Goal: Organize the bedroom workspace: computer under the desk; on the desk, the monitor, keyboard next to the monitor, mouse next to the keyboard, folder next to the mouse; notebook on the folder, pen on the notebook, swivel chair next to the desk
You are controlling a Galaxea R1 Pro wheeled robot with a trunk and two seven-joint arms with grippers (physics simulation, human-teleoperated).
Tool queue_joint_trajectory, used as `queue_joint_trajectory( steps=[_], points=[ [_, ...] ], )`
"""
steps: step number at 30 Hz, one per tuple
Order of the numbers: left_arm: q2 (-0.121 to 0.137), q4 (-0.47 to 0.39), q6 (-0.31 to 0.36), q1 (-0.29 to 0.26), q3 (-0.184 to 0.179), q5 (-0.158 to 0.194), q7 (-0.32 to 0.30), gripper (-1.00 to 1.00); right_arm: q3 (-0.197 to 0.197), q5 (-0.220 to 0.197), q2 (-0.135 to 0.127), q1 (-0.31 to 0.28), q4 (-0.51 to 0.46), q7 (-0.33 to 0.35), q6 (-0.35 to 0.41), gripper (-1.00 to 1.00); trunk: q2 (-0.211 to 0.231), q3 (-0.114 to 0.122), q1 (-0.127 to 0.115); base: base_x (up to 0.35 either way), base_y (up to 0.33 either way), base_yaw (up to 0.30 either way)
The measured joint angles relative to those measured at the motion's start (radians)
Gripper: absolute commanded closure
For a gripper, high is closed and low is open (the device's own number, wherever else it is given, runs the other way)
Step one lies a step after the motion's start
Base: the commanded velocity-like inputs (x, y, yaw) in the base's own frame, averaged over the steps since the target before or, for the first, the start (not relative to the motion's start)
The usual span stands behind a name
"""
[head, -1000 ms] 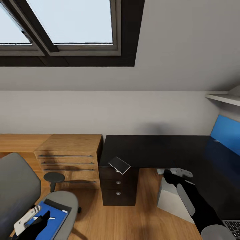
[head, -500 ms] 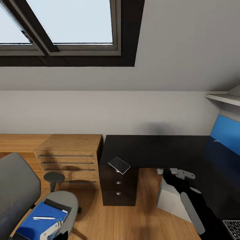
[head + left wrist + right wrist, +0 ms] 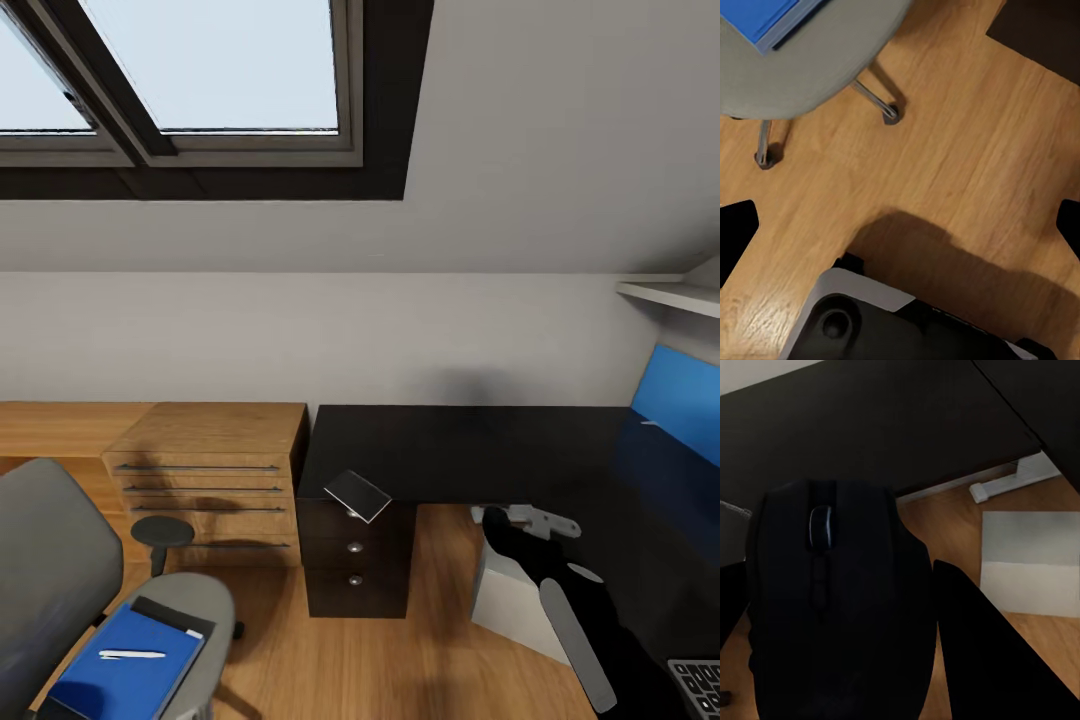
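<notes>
Under the sloped bedroom window, the black desk (image 3: 480,450) lies just ahead of the right gripper (image 3: 528,520), whose fingers pinch the mouse (image 3: 832,607). A shallow grip could let the mouse slip to the floor short of the desk edge. The left gripper (image 3: 900,225) hangs spread and empty over bare floor beside the swivel chair (image 3: 810,60).

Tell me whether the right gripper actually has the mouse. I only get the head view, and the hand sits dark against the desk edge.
Observer: Yes. The right wrist view shows the mouse clamped between the fingers of the right gripper, its scroll-wheel side facing the camera.
Operator: And the left gripper? It is off my picture.
Observer: In the left wrist view the left gripper is spread wide with nothing between its fingers. It hangs over the wooden floor beside the swivel chair.
Operator: Is anything under the mouse?
Observer: Behind it the right wrist view shows the black desk, with the computer standing on the floor beneath.
</notes>
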Motion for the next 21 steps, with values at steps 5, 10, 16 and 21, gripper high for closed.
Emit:
queue_joint_trajectory(
  steps=[5,10,16,21],
  points=[
    [0.002,0.057,-0.088,0.0,-0.023,0.0,0.001,-1.0,-0.001,-0.001,0.001,0.0,-0.013,0.002,-0.002,1.0,0.0,0.0,0.0,0.0,0.0,0.0],
    [0.002,0.08,-0.105,0.0,-0.05,0.0,0.002,-1.0,-0.007,0.007,0.053,0.0,-0.014,-0.091,-0.006,1.0,0.0,0.0,0.0,0.0,0.0,0.0],
    [0.002,0.147,-0.183,0.0,-0.08,-0.001,0.004,-1.0,0.027,-0.003,0.095,0.0,-0.055,-0.393,-0.014,1.0,0.0,0.0,0.0,0.0,0.0,0.0],
    [0.001,0.196,-0.187,0.0,-0.09,-0.001,0.004,-1.0,0.045,-0.001,0.1,0.0,-0.063,-0.398,-0.018,1.0,0.0,0.0,0.0,0.0,0.0,-0.143]
  ],
)
